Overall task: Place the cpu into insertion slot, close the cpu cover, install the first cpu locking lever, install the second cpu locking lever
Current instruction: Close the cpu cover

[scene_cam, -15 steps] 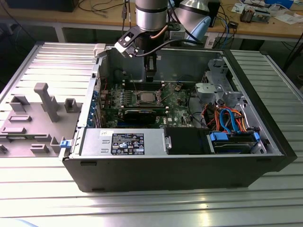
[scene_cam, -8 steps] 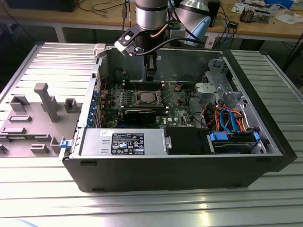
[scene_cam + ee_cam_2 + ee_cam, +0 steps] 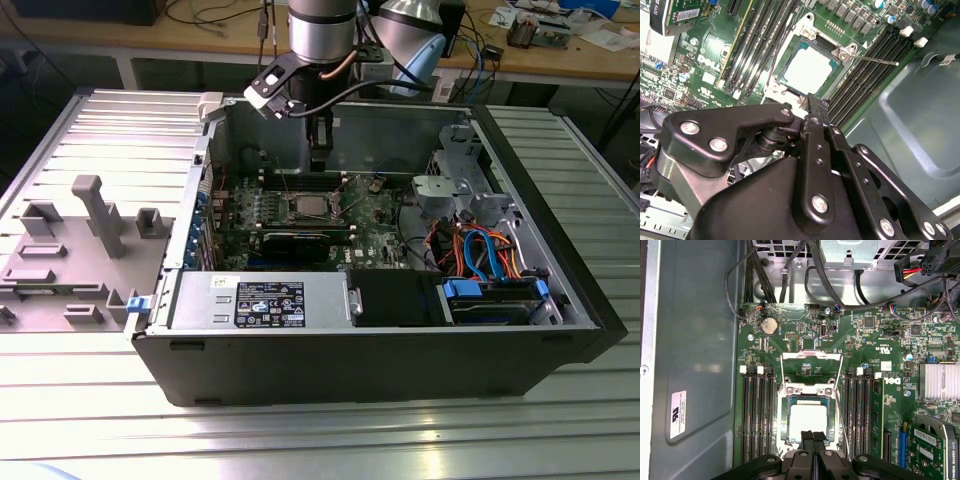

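Tabletop [image 3: 90, 420] of ribbed silver metal carries an open black computer case [image 3: 380, 350] lying on its side. Beside the case, at the exterior view's left, rests a grey moulded fixture tray [image 3: 70, 250]. Behind the case runs a wooden workbench [image 3: 600, 62] strewn with cables. Inside the case lies the green motherboard [image 3: 880, 340], where the cpu [image 3: 808, 421], a pale, dull-silver square, sits flat in the insertion slot [image 3: 807, 389], flanked by long black memory slots [image 3: 757, 415]. The cpu cover [image 3: 811, 356], a thin silver frame, appears raised off the chip, with green board showing through its cut-out. A thin wire locking lever [image 3: 875, 59] juts outward from the slot. The black gripper [image 3: 813, 436] reaches down inside the case, its fingers pressed together with nothing between them and their tips over the cpu's edge.
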`<action>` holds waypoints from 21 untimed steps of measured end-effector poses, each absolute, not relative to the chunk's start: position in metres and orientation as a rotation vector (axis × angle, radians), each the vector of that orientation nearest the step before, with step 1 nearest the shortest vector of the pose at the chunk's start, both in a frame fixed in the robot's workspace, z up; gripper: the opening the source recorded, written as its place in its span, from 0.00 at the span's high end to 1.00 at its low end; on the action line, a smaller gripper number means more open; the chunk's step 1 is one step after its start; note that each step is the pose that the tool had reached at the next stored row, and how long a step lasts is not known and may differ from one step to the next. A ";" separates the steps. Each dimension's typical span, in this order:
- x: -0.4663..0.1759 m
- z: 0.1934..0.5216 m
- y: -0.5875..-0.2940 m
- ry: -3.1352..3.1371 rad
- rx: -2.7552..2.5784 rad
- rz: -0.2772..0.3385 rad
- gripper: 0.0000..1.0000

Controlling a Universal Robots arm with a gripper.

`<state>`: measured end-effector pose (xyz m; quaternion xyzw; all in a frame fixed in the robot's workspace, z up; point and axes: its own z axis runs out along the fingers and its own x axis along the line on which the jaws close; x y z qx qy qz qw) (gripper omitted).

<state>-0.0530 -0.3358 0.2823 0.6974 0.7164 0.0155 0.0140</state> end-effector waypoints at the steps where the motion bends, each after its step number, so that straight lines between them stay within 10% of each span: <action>1: -0.053 0.283 -0.336 2.231 2.172 0.048 0.89; 21: -0.048 0.285 -0.336 2.231 2.171 0.048 0.89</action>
